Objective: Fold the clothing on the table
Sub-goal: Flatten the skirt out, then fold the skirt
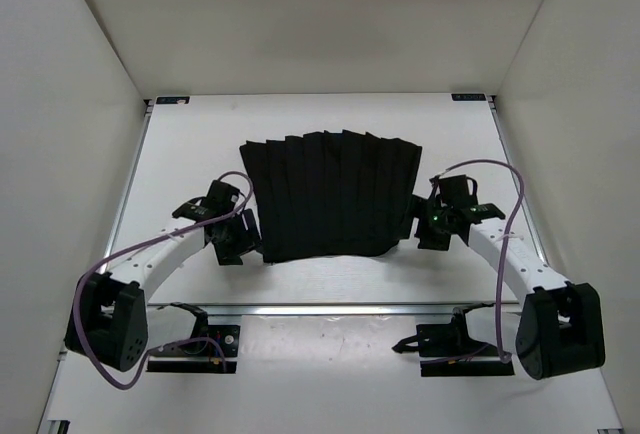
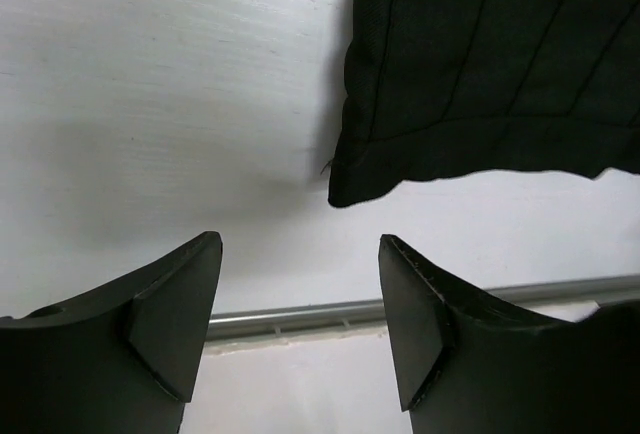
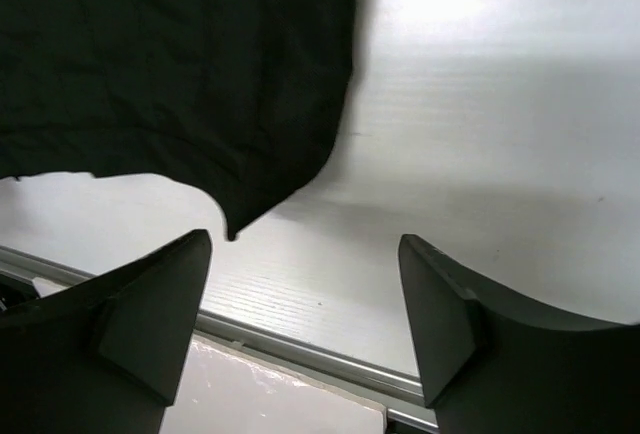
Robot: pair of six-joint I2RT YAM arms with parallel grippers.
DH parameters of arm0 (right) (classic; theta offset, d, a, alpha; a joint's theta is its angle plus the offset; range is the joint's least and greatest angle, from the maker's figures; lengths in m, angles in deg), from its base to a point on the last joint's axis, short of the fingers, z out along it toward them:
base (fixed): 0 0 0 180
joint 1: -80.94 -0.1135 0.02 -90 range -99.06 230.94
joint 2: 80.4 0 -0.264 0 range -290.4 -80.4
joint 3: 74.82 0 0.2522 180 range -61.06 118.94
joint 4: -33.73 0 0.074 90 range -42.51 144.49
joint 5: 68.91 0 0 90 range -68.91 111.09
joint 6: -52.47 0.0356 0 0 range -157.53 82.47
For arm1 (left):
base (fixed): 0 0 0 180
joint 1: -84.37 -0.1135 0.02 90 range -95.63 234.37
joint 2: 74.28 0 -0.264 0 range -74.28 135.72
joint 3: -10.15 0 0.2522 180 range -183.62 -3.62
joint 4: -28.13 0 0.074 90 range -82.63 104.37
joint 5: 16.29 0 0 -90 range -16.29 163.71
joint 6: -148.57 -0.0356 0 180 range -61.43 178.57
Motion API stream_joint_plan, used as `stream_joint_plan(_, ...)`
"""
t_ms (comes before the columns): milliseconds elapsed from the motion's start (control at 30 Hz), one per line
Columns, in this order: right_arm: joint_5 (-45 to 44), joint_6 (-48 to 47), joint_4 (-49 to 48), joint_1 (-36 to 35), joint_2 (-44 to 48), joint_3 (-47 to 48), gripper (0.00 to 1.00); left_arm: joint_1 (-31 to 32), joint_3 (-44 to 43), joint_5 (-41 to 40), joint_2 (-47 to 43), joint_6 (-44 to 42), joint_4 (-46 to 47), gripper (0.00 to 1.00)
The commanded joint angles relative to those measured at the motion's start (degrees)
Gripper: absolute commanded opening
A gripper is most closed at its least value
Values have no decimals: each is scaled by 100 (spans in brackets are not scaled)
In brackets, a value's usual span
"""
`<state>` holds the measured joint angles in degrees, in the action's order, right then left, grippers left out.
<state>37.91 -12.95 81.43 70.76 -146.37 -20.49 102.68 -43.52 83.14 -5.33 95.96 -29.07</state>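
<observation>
the clothing [image 1: 330, 194], black and ribbed, lies spread flat at the centre of the table [image 1: 330, 114], with its pleats fanned along the 12 o'clock edge. the overhead view alone shows the whole garment. it places the left gripper [image 1: 240, 237] at the 8 o'clock corner and the right gripper [image 1: 420, 222] at the 4 o'clock corner, but finger spacing is unreadable there. the wrist views settle it: both pincers stand wide and hold nothing, and each fabric corner lies on the table just beyond the tips. the left wrist view adds a hem seam, with the silver rail [image 2: 400, 306] behind the fingers.
</observation>
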Motion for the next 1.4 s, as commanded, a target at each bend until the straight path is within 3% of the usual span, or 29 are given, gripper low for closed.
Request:
stream_joint_plan(0,-117,433,-501,-168,-73,-322,71,339,-36,-660,119,364,274,75)
stream_joint_plan(167,278,671,-1204,-73,-442,-472,65,657,44,-802,347,972,1012,79)
stream_joint_plan(267,234,767,-1362,-213,-758,-323,62,876,-140,-934,618,1218,1119,71)
stream_joint_plan(400,366,890,-1591,-336,-1259,-165,60,1017,-404,-1259,1111,1227,1074,71)
stream_joint_plan(500,418,908,-1644,-406,-1409,-121,31,1079,-413,-1286,1357,1253,1118,62)
stream_joint_plan(567,533,935,-1627,-442,-1480,-181,17,1149,-370,-1277,1437,1271,1154,35)
stream_joint_plan(600,516,891,-1609,-476,-1445,-147,2,1123,-352,-1260,1463,1332,1136,11)
stream_joint_plan(633,507,856,-1592,-494,-1392,-112,0,1157,-308,-1225,1438,1324,1153,0)
stream_joint_plan(967,691,-102,-195,85,-742,864,0,209,-967,-425,1016,621,345,0)
stream_joint_plan(1133,455,-103,420,-273,-189,153,0,401,-125,5,428,708,231,0)
stream_joint_plan(1267,602,248,956,-765,813,-585,0,630,500,32,-793,946,-243,2)
stream_joint_plan(1367,752,494,1281,-1030,1445,-998,0,421,676,330,-1383,964,-655,2)
